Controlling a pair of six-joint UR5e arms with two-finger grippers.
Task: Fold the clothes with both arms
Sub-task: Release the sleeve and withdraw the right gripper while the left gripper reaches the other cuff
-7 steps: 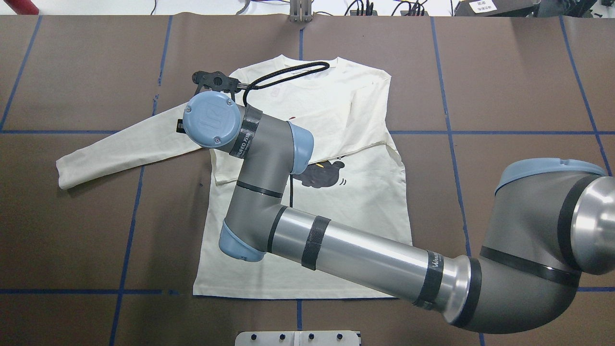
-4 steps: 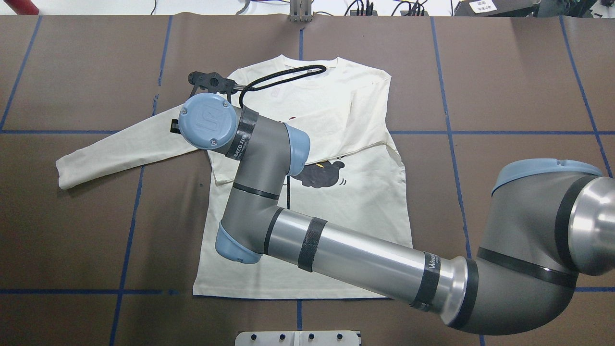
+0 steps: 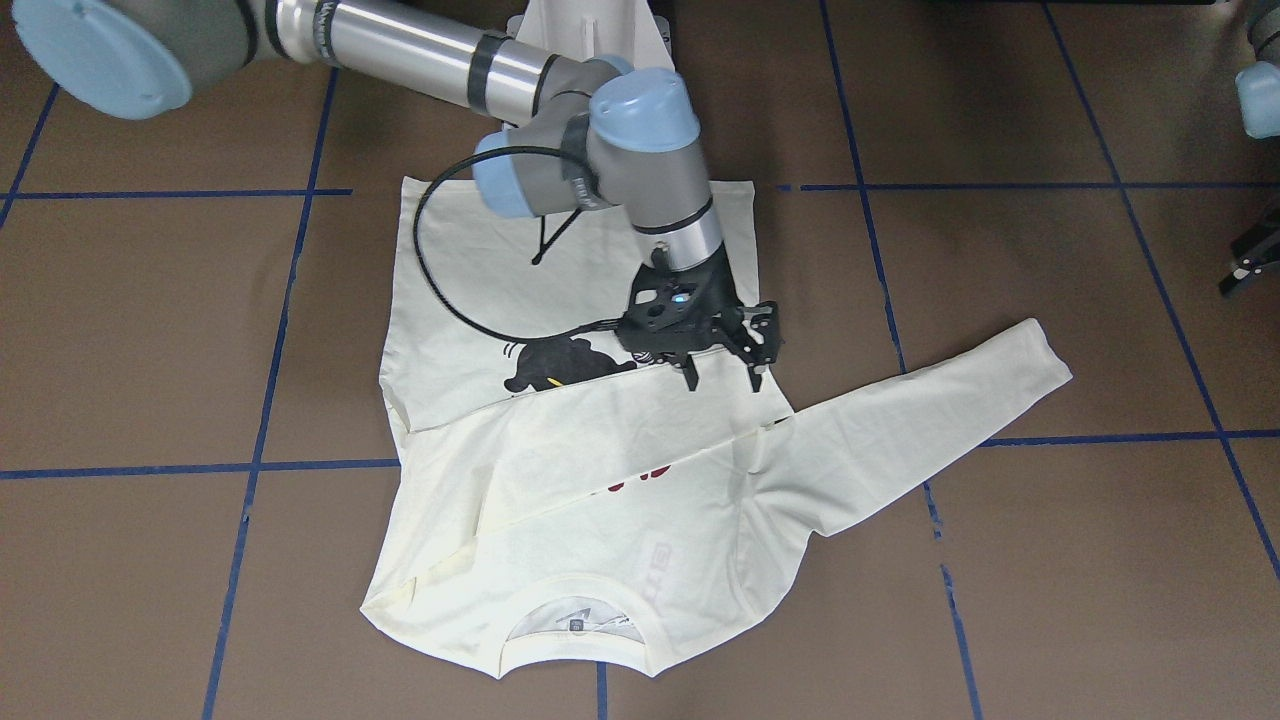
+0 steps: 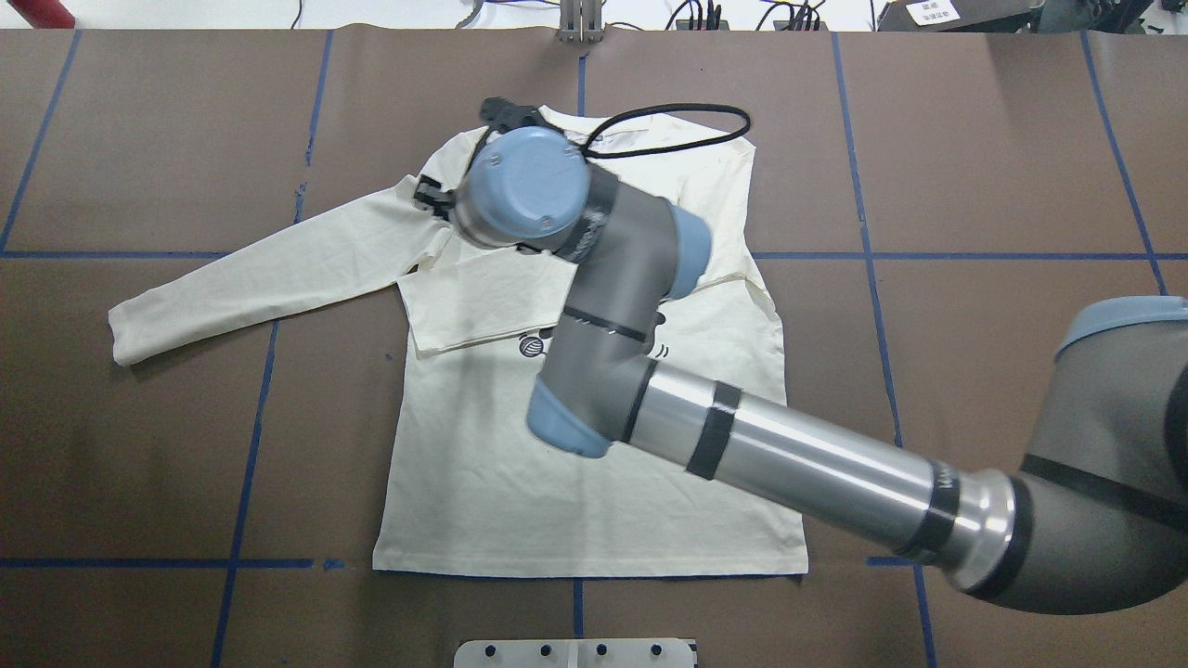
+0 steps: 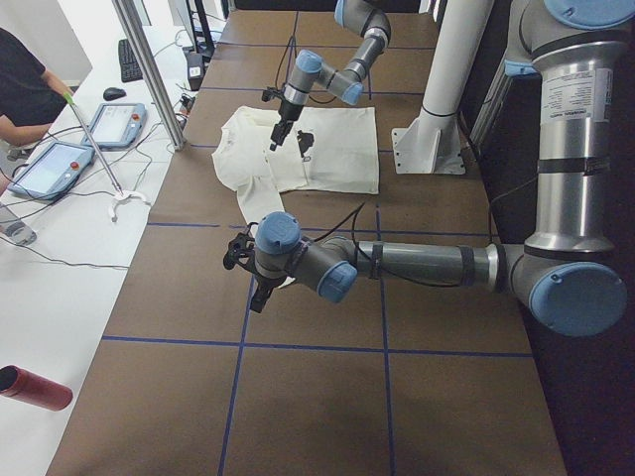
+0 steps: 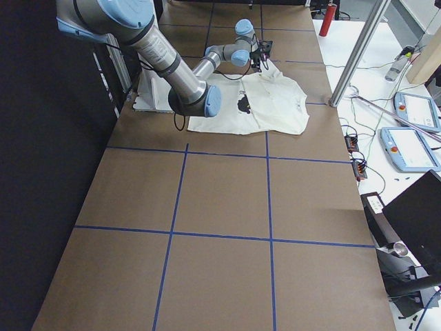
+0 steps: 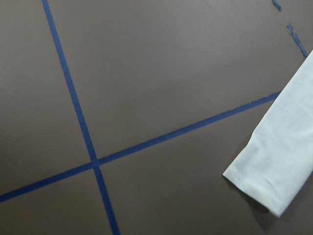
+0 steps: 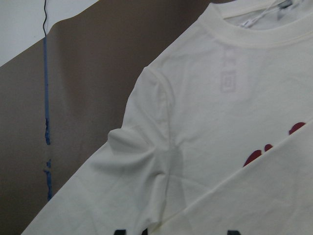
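Note:
The cream long-sleeved T-shirt (image 4: 483,464) lies flat on the brown table, collar at the far side. One sleeve is folded across the chest (image 4: 483,297), partly over the black cat print (image 3: 555,365). The other sleeve (image 4: 251,274) stretches out to the overhead view's left. My right arm (image 4: 789,455) reaches across the shirt. My right gripper (image 3: 722,380) hangs open and empty just above the shirt, beside the outstretched sleeve's armpit. Its wrist view shows that shoulder (image 8: 156,147) and the collar (image 8: 254,34). My left gripper (image 3: 1248,268) shows plainly in the left view; its wrist view shows the sleeve cuff (image 7: 276,166).
Blue tape lines (image 4: 251,408) cross the brown table cover. A white pedestal base (image 3: 590,25) stands at the robot's side. A metal post (image 4: 580,23) stands at the far edge. An operator and tablets (image 5: 60,164) sit beyond the far side.
My right wrist has swung right and toward the collar, from the outstretched sleeve's shoulder to over the chest. The shirt has not visibly moved.

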